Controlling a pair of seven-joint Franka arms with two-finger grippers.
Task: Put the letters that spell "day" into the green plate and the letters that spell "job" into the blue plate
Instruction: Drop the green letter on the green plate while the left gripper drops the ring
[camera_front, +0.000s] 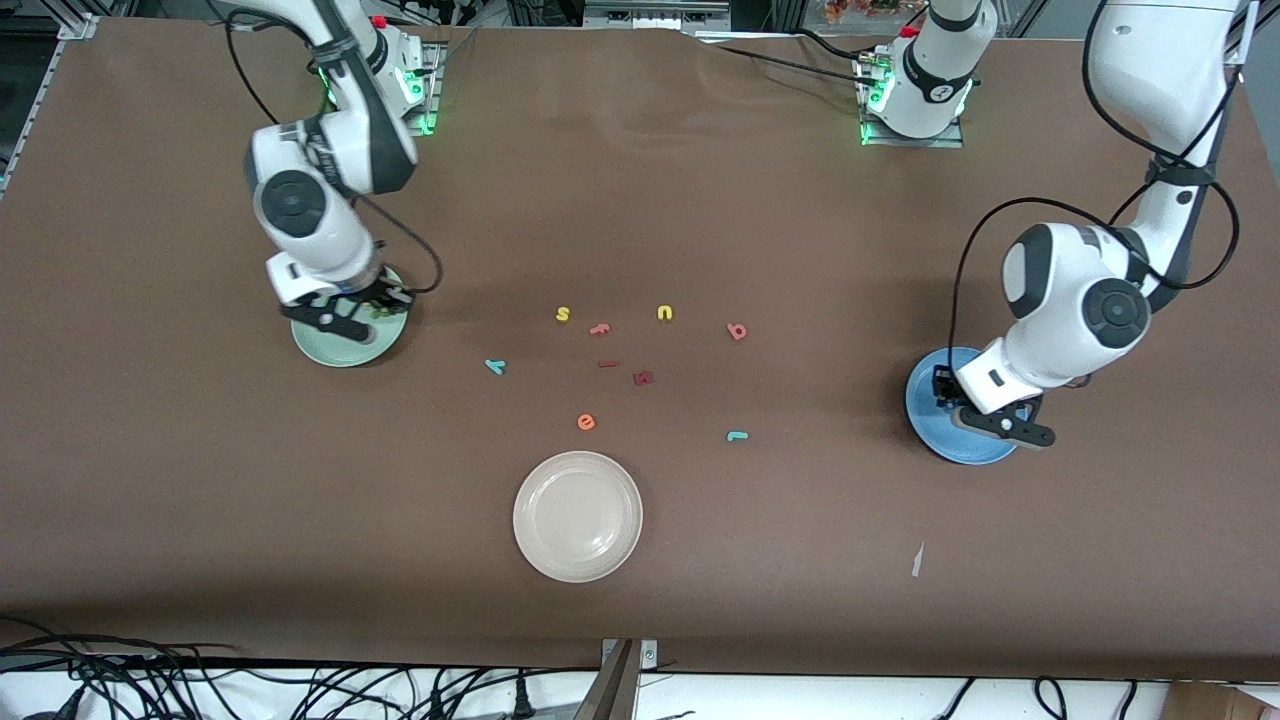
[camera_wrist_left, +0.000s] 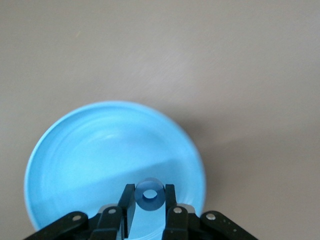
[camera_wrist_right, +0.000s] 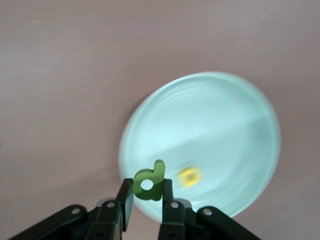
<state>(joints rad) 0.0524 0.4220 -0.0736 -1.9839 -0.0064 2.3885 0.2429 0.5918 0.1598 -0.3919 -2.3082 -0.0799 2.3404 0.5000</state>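
One cream plate (camera_front: 577, 516); left gripper (camera_wrist_left: 150, 210) grips "o" (camera_wrist_left: 149, 194), right gripper (camera_wrist_right: 146, 202) grips "d" (camera_wrist_right: 149, 182).

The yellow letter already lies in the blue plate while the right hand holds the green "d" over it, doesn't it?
Not quite: the plate is green, not blue. The right wrist view shows the yellow letter lying in the green plate, with the right hand holding the "d" over it.

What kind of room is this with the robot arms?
Probably a robotics lab: a brown table with scattered foam letters, cables heaped at its edge nearest the front camera, and metal framing by the arms' bases.
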